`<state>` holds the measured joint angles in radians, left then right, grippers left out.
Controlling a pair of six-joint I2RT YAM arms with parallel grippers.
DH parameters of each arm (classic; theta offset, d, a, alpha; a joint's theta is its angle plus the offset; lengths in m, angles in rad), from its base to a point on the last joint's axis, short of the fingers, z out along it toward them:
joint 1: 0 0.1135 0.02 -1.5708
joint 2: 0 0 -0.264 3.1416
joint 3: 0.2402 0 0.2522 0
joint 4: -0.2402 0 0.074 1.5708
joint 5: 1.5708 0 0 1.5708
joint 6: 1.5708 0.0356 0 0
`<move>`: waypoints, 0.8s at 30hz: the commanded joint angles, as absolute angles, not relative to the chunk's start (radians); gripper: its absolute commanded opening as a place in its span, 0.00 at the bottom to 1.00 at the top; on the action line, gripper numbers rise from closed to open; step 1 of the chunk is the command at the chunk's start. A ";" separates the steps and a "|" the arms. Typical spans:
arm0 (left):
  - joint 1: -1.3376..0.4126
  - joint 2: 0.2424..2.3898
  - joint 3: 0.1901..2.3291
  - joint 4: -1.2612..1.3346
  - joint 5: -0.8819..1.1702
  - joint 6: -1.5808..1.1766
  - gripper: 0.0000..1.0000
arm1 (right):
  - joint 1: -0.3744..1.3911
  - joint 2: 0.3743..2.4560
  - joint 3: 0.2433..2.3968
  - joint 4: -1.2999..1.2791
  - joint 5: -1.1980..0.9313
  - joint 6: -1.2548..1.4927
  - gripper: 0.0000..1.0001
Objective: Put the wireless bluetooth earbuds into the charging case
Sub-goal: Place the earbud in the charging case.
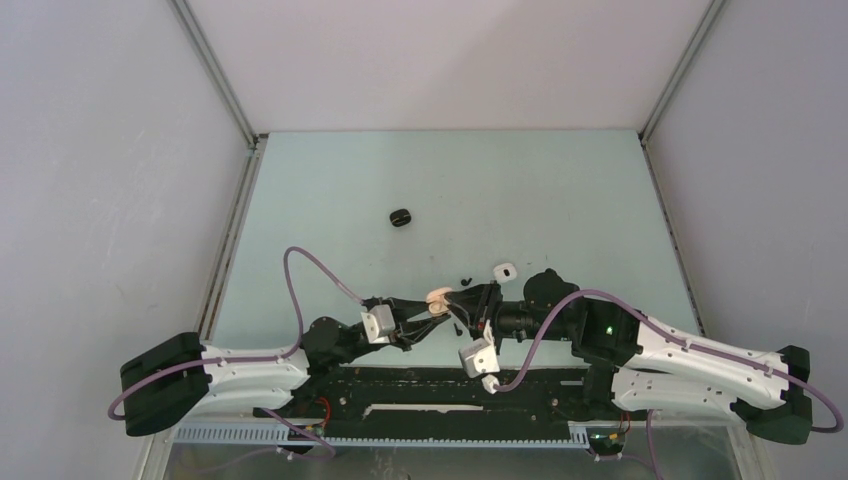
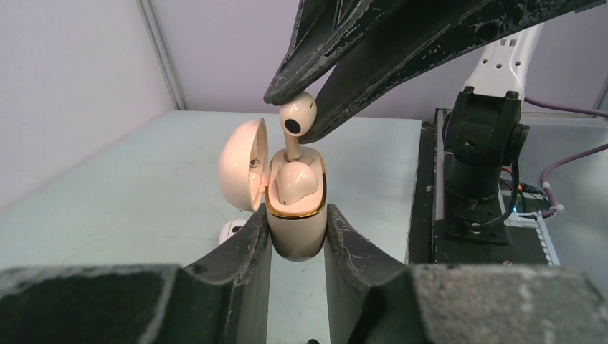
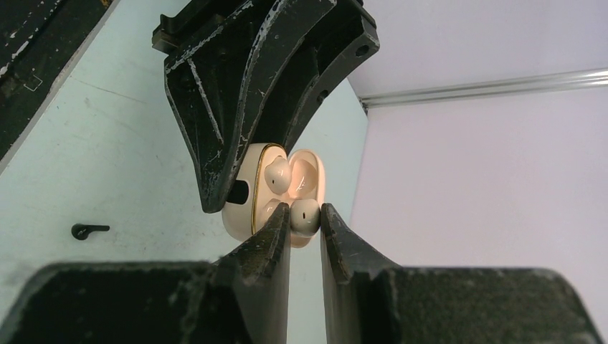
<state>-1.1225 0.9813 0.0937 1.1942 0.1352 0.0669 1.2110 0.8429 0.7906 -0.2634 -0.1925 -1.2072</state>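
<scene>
1. The right pincer is closed narrow on the cream earbud, pinching its round head between the two fingertips.
2. That earbud hangs directly above the charging case. Its stem points down and reaches the case's open mouth, but we cannot tell whether the tip is inside its socket.
3. The left pincer clamps the charging case by its two sides and holds it upright above the table, near the arm bases at the middle of the scene.
4. The held earbud is glossy cream, with a dark oval opening on its head and a short, slim stem.
5. The case is a rounded pebble in the same cream colour, with a thin gold rim round the opening. Its lid is swung open away from the arm bases.
6. A second cream earbud sits in the case, just below the held one.
7. On the table we see a tiny black earbud lying apart from both pincers. A white case lies just beyond the pincers, and a black case lies farther off to the left.
</scene>
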 commanded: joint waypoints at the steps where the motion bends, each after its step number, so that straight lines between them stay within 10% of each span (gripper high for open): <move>1: -1.120 0.979 0.118 1.246 0.146 0.054 0.00 | 1.207 0.833 0.792 -0.231 -0.192 -1.221 0.00; 24: -1.114 0.982 0.110 1.268 0.138 0.043 0.00 | 1.202 0.825 0.777 -0.277 -0.171 -1.238 0.00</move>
